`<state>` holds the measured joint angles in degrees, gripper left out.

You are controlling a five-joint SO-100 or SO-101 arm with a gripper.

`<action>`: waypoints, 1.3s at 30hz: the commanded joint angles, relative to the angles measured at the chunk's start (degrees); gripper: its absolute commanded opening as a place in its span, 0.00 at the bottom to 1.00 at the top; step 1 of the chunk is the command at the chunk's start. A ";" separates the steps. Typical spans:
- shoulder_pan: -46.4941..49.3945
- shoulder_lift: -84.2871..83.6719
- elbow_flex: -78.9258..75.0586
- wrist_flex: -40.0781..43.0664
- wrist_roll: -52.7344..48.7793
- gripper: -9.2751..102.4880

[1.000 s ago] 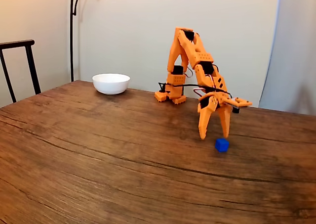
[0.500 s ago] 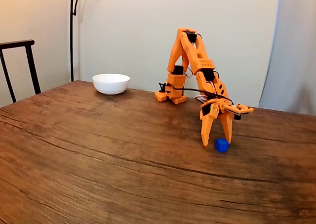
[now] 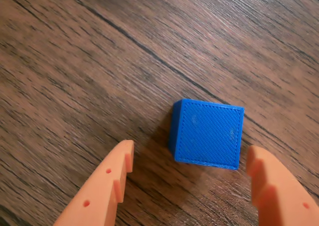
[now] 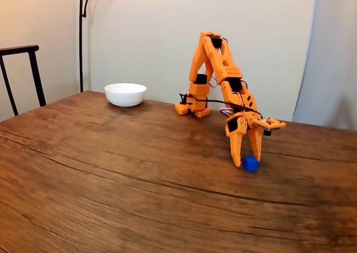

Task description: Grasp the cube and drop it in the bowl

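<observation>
On table (image 4: pixel 111 169): one cube (image 3: pixel 207 132), one bowl (image 4: pixel 125 94), gripper (image 3: pixel 189 158) spread.

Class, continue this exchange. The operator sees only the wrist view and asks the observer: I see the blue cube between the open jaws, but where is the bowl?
Observer: In the fixed view the bowl sits far left, at the back edge of the table.
Operator: Where is the arm's base?
Observer: The base stands right of the bowl, behind the cube.
Operator: Anything beyond the bowl?
Observer: A dark chair stands left of it, beside the table.
</observation>
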<state>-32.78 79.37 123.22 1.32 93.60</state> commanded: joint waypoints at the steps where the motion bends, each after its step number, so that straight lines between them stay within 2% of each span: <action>1: 0.53 0.35 -1.58 -0.97 -0.35 0.34; 21: 3.16 0.35 -1.58 -1.05 -2.99 0.34; 27: 3.25 0.35 -1.58 -1.05 -2.99 0.24; 37: 3.25 -2.81 -2.55 -1.05 -4.83 0.23; 39: 3.16 -3.96 -2.55 -3.34 -5.19 0.21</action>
<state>-30.15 75.94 121.55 -0.44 89.03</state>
